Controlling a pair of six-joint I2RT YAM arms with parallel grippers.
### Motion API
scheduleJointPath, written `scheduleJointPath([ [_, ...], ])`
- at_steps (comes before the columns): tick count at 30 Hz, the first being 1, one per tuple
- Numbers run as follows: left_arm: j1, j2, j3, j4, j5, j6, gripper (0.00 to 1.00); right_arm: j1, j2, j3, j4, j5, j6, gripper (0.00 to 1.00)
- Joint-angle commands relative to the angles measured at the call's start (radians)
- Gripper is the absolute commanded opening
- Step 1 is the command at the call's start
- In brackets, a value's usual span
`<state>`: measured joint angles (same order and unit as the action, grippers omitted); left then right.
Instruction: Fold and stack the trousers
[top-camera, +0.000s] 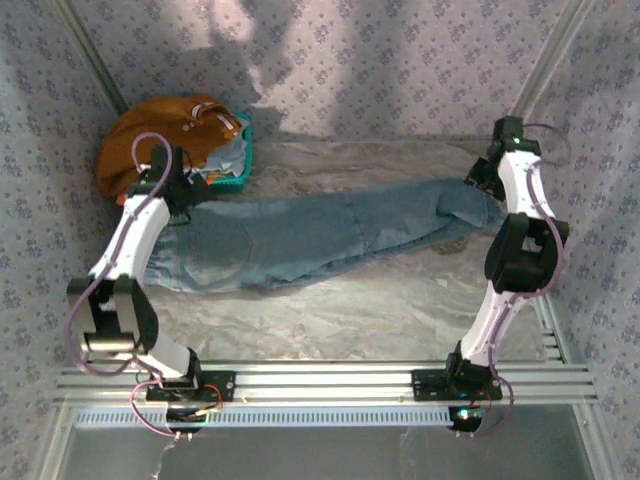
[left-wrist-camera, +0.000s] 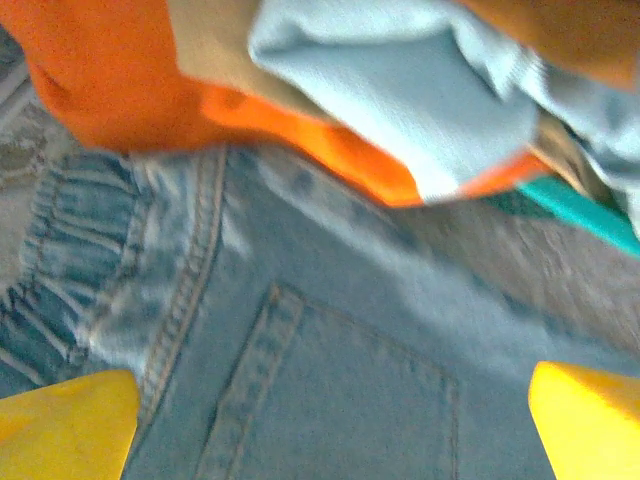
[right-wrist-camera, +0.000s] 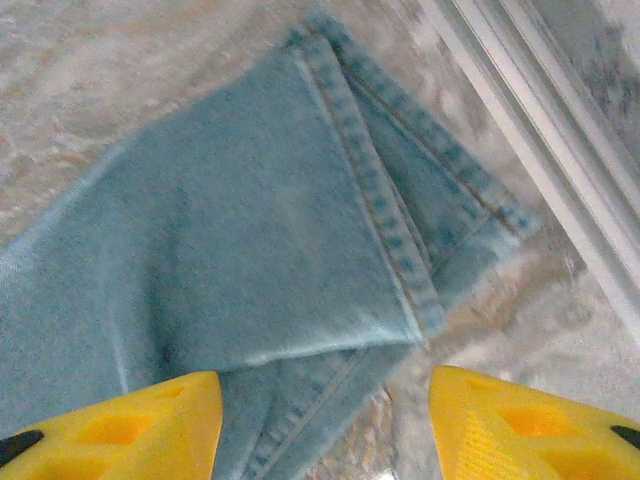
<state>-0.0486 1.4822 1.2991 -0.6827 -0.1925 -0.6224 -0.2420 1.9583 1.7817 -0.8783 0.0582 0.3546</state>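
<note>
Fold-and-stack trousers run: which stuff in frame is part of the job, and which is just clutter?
Job:
- jeans, spread out lengthwise
- left gripper, open over the waist end
- right gripper, open over the leg hems

Lying about:
- mustard-brown garment
- orange cloth
- pale blue cloth
- teal basket

The trousers (top-camera: 300, 240) are lying across the table (top-camera: 380, 310), waist at the left, hems at the right. Just behind the waist a basket (top-camera: 243, 165) is sitting, with clothes (top-camera: 150, 140) piled in it.
</note>
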Motion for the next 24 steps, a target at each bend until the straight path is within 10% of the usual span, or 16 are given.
scheduleJointPath([
  [1,-0.083,-0.102,-0.129,-0.027,0.034,-0.026,1.0,-0.128,-0.017,-0.159,0.166,-0.243,0.077,0.58],
  [7,-0.242,-0.207,-0.415,0.067,0.051,-0.137,1.0,-0.196,0.032,-0.221,0.204,-0.385,0.091,0.59],
  [19,-0.242,-0.128,-0.567,0.226,0.114,-0.106,1.0,-0.177,0.196,-0.096,0.171,-0.37,0.155,0.54],
  [24,-0.21,-0.081,-0.584,0.283,0.117,-0.093,0.9,-0.177,0.237,-0.05,0.152,-0.335,0.171,0.29],
])
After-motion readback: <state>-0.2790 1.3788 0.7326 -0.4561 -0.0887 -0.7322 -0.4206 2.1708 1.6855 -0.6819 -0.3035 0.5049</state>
